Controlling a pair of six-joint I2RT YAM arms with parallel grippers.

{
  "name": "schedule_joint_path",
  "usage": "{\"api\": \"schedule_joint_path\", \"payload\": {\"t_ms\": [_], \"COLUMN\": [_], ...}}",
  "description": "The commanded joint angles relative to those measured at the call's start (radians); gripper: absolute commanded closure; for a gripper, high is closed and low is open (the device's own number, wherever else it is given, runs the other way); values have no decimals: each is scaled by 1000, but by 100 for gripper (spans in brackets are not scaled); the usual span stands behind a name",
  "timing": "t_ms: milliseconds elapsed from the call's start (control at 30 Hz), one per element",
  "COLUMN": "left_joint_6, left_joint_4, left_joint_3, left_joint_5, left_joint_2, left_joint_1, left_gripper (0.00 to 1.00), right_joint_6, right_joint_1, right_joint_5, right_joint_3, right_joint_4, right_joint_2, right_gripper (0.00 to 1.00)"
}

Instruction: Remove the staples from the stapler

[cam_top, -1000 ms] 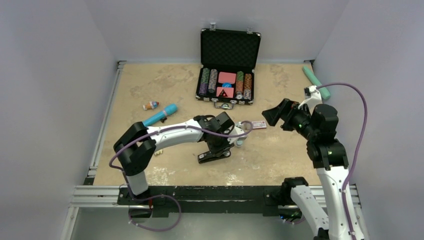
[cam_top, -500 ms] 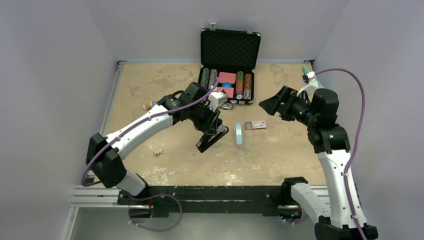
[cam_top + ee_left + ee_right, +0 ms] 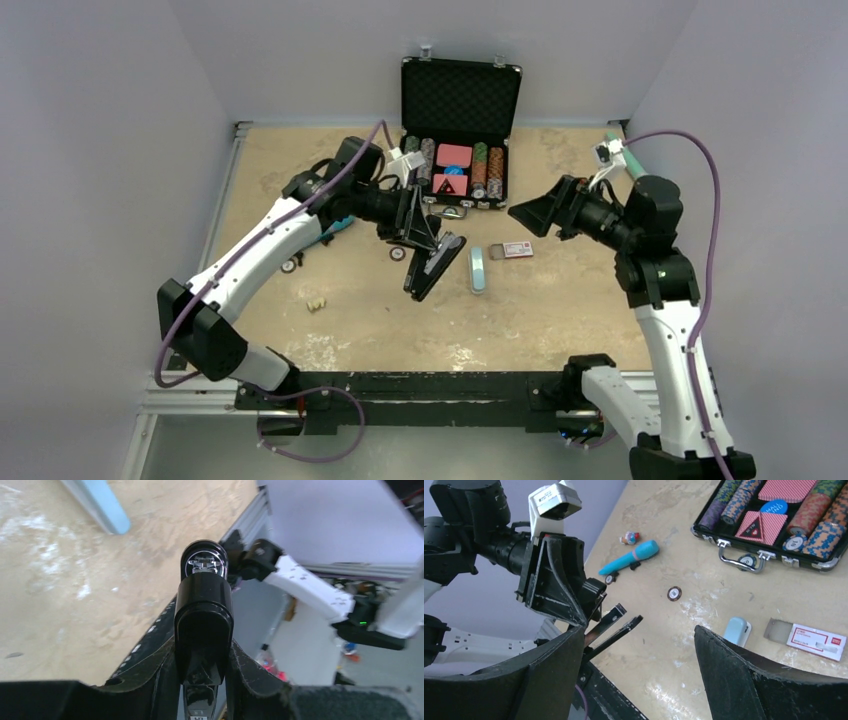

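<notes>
Staples do not show in any view; I judge they sit inside the stapler [image 3: 432, 265], which hangs in the air just on the near side of the chip case [image 3: 460, 95], clear of the table [image 3: 300, 160]. The left gripper [image 3: 418, 238] pinches it by its upper end, fingers pressed against the black body. The right gripper [image 3: 528, 216] is spread with nothing between its fingers, off to the right of the chip case and pointed toward the stapler. The step in hand looks like presenting the stapler to the second arm: one holds, the other is to draw the strip out. The next move calls for the right fingers to reach the opened front and close finely on a very thin strip (easy to miss or drop). The stapler is glossy black and tilted, its top arm swung apart from the base in a narrow V; a small metal part glints at its front end in the left wrist view
</notes>
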Motion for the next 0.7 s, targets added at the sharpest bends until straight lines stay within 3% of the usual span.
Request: {"api": "schedule_joint_path", "payload": {"t_ms": [0, 133, 233, 667], "left_joint_6": [-294, -505, -562, -905], "left_joint_4": [247, 556, 655, 1210], "left_joint_3": [-60, -189, -229, -272], "left_joint_5": [222, 259, 259, 265], "left_joint_2": [-103, -149, -143, -43], "left_joint_1": [30, 46, 47, 47], "left_gripper": [100, 100, 100, 100], "right_joint_6": [78, 337, 507, 659], "right_joint_1": [4, 4, 4, 18], "right_joint_5": [-57, -187, -208, -280], "right_joint_3": [-77, -227, -317, -354], "right_joint_4": [177, 415, 607, 830], "right_joint_2": [-42, -59, -95, -7], "right_gripper": [15, 10, 5, 1]}}
